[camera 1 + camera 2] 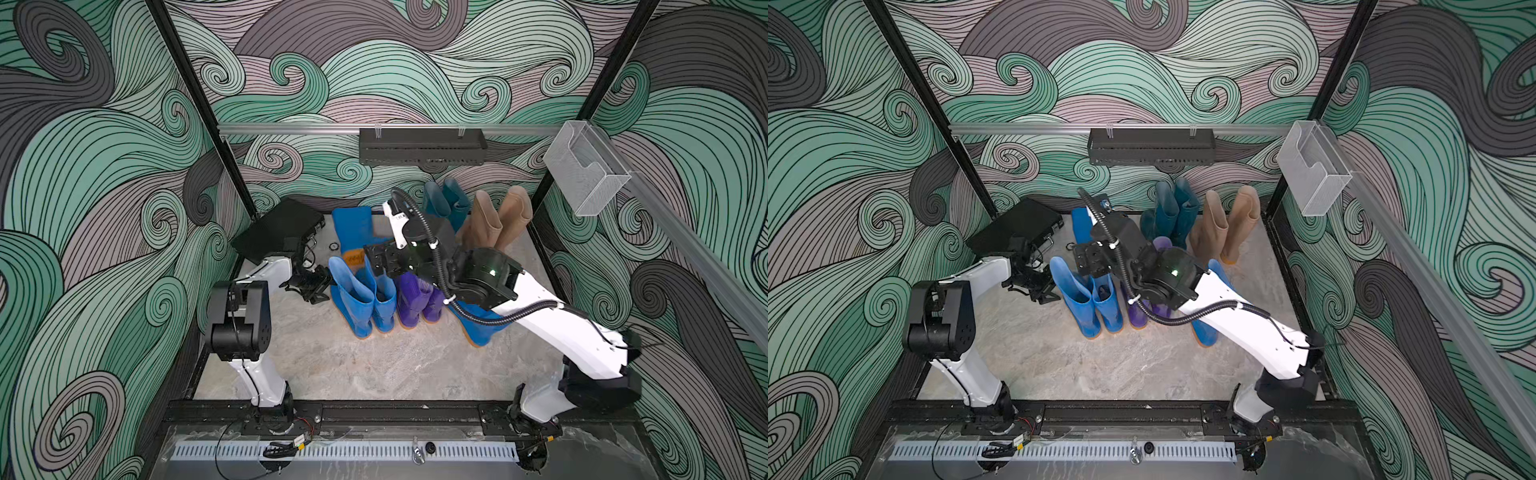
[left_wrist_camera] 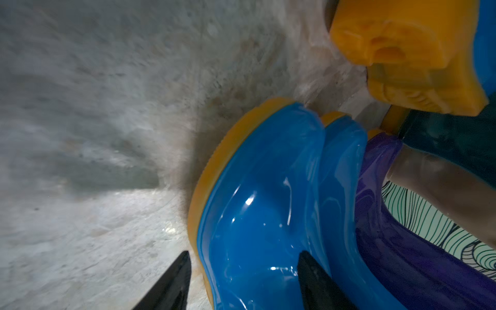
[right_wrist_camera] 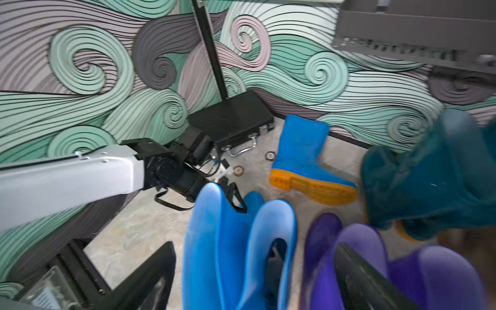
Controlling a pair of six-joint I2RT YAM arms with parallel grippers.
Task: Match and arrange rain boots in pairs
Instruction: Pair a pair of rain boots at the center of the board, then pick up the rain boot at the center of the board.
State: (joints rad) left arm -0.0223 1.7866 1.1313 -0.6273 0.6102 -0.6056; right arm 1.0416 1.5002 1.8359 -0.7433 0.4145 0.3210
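Observation:
Two blue rain boots [image 1: 353,301] [image 1: 384,299] stand side by side, with a purple pair [image 1: 409,301] just right of them. My left gripper [image 1: 318,289] is low at the left blue boot's foot [image 2: 268,201], open, its fingers [image 2: 174,279] either side of the sole edge. My right gripper [image 3: 255,268] hangs open above the blue boot tops [image 3: 271,236], one finger over a purple boot [image 3: 359,241]. Another blue boot [image 1: 357,232] lies on its side at the back. A further blue boot [image 1: 478,328] stands under my right arm. The teal pair [image 1: 444,199] and the beige pair [image 1: 498,222] stand at the back right.
A flat black case [image 1: 278,228] with a metal handle [image 3: 241,149] lies in the back left corner. A black rack [image 1: 422,145] hangs on the back wall and a clear holder [image 1: 586,166] on the right rail. Small round discs [image 3: 238,170] lie on the marble floor [image 1: 374,365].

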